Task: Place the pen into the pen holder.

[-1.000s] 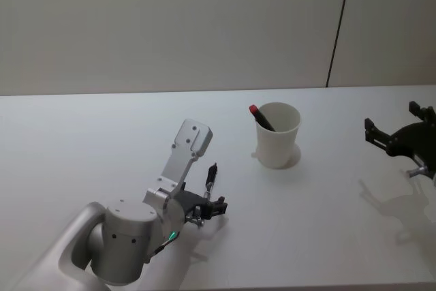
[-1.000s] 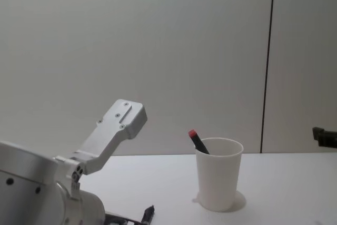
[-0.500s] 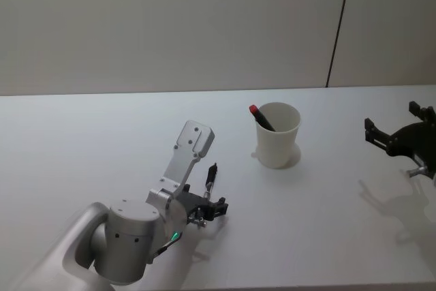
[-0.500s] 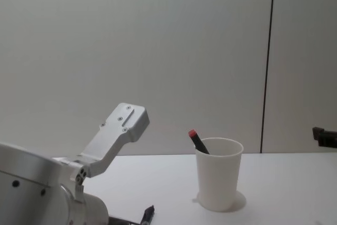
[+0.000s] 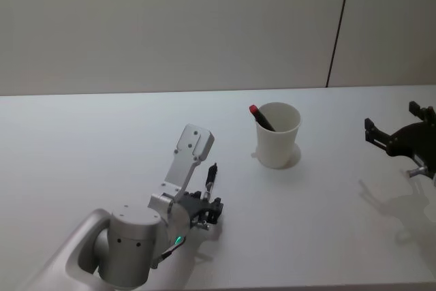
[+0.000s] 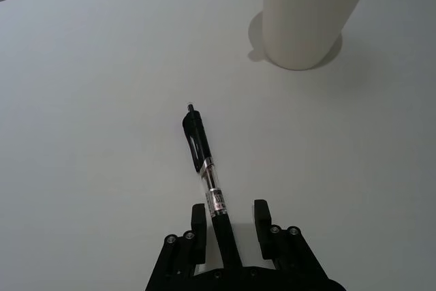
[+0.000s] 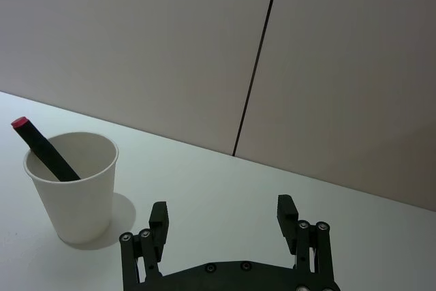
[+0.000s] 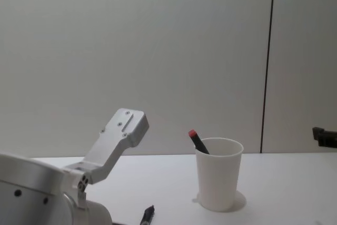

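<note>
Pen (image 5: 212,176) (image 6: 204,161) (image 8: 148,215) lies flat on the table (image 5: 102,141), apart from the cup (image 5: 278,144) (image 6: 306,11) (image 7: 71,195) (image 8: 218,180). Its near end sits between the fingers of the left gripper (image 5: 208,208) (image 6: 229,212) — they stand part open astride the barrel, one seemingly close against it, the other with a clear gap. A red-capped pen (image 5: 261,118) (image 7: 41,146) (image 8: 197,140) leans inside the cup, and the right gripper (image 5: 390,119) (image 7: 223,216) hangs off to the right — fingers spread wide, holding nothing.

Bare lab: white table (image 5: 327,236), panelled wall (image 5: 170,25).
</note>
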You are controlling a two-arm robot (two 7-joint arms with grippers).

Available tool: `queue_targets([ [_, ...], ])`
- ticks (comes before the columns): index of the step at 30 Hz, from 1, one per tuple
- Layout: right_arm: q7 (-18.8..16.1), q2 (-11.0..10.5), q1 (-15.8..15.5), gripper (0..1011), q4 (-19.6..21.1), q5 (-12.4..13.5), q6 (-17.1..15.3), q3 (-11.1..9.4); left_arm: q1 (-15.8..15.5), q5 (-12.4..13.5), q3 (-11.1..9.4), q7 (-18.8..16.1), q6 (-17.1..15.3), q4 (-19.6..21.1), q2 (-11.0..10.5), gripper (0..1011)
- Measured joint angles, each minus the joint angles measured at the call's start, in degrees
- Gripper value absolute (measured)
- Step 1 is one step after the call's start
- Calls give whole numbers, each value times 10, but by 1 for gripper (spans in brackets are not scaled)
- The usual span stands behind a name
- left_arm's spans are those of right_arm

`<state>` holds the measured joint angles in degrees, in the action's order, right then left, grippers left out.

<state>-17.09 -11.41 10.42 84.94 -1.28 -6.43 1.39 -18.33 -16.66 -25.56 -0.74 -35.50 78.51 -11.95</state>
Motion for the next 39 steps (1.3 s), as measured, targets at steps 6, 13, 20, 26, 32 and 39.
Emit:
queue_targets([
  [6, 0, 0, 0, 1002, 0, 0, 0, 0, 6, -12, 0, -10, 5, -5, 4, 267],
  [13, 0, 0, 0, 1002, 0, 0, 0, 0, 11, -21, -1, -19, 12, -8, 7, 142],
  [20, 0, 0, 0, 1002, 0, 0, 0, 0, 15, -24, 0, -25, 17, -9, 8, 133],
  [26, 0, 0, 0, 1002, 0, 0, 0, 0, 20, -23, 2, -30, 23, -3, 6, 133],
  [32, 0, 0, 0, 1002, 0, 0, 0, 0, 27, -16, 6, -35, 39, 9, -1, 133],
  [39, 0, 0, 0, 1002, 0, 0, 0, 0, 40, -3, 12, -37, 77, 34, -14, 133],
])
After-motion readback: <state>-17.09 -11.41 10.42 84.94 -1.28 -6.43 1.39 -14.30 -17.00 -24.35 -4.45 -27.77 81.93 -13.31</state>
